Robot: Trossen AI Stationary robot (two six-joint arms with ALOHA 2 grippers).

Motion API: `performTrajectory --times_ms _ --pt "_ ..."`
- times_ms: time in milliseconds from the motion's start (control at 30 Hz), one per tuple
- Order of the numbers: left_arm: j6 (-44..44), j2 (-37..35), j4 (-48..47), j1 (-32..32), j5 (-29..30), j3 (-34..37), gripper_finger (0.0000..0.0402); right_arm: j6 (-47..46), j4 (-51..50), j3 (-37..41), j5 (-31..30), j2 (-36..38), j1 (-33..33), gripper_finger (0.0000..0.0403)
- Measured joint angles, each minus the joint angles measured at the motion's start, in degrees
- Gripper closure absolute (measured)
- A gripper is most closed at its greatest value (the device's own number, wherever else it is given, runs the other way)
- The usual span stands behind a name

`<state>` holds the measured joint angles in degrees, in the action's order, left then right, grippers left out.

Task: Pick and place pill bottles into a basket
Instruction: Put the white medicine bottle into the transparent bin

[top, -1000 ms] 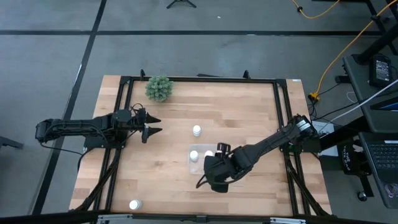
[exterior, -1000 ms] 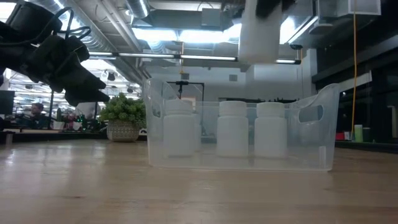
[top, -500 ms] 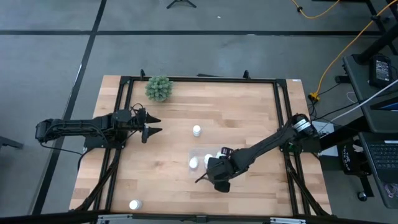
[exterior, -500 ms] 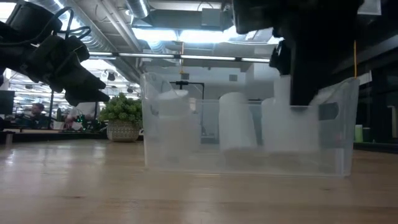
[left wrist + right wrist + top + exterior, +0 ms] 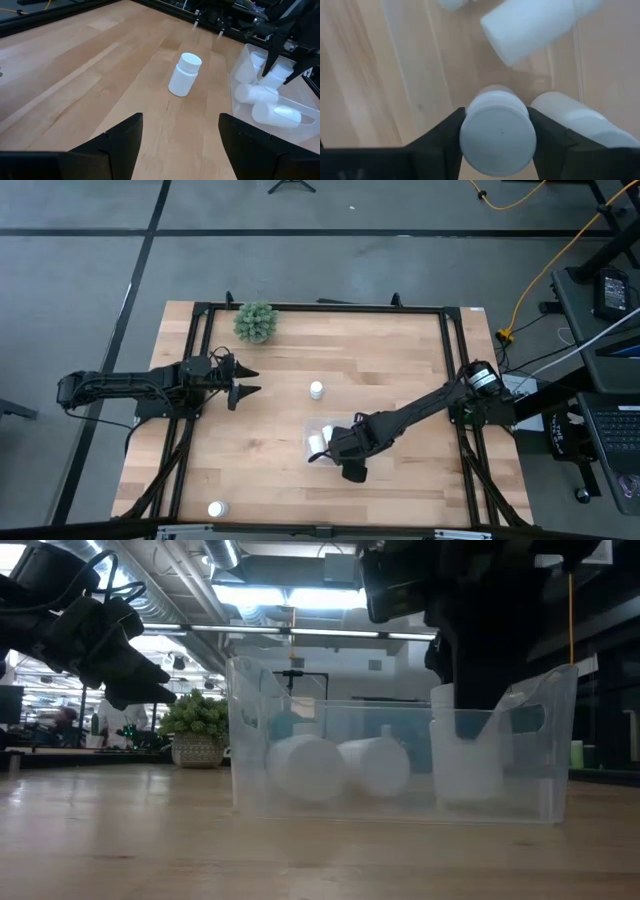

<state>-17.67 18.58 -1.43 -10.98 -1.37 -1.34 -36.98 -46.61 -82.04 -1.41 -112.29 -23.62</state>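
Observation:
My right gripper [image 5: 337,448] reaches down into the clear tray [image 5: 250,740], shut on an upright white pill bottle [image 5: 465,755]. Two other bottles [image 5: 305,768] [image 5: 375,766] lie on their sides on the tray floor, and the right wrist view shows one more [image 5: 451,3]. One bottle [image 5: 316,389] stands on its base on the table beyond the tray. Another bottle [image 5: 216,508] sits near the table's near edge. My left gripper [image 5: 247,380] is open and empty above the table's left part, its fingers pointing at the standing bottle [image 5: 184,74]. My right gripper pinches the bottle's capped top end [image 5: 470,125] between its two fingers [image 5: 445,137], which come from above, pointing down. The bottle hangs upright inside the tray, near its right end wall. I cannot tell whether its base touches the tray floor.
A green bushy plant [image 5: 256,321] stands at the table's far left. A black frame [image 5: 320,308] runs along the table's far and side edges. Bare wood lies between the tray and my left gripper.
My right gripper has gone down and a little to the right, carrying the bottle from above the tray down into it. Bottles that stood upright in the tray have tipped onto their sides, and the tray has shifted a little.

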Motion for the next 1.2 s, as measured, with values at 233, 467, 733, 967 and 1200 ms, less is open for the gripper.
performTrajectory --times_ms 233,467,733,967,1200 --pt "0.84 0.01 0.00 0.00 0.00 0.00 0.0148 -1.81 0.10 0.00 0.07 0.00 -0.07 0.0192" --pt "0.92 0.00 0.00 0.00 0.02 0.00 0.0148 -3.35 0.11 0.00 0.07 0.00 -0.07 0.0186" --pt "0.92 0.00 0.00 0.00 0.02 0.00 0.0148 -4.85 0.75 -0.02 1.59 0.00 -0.13 0.0185" --pt "0.92 0.00 0.00 0.00 0.02 0.00 0.0148 -6.26 0.99 -0.02 4.43 0.00 -0.28 0.0185" --pt "0.92 0.01 0.00 0.00 0.02 0.00 0.0148 -6.90 2.13 -0.02 5.65 0.00 -0.28 0.0184"
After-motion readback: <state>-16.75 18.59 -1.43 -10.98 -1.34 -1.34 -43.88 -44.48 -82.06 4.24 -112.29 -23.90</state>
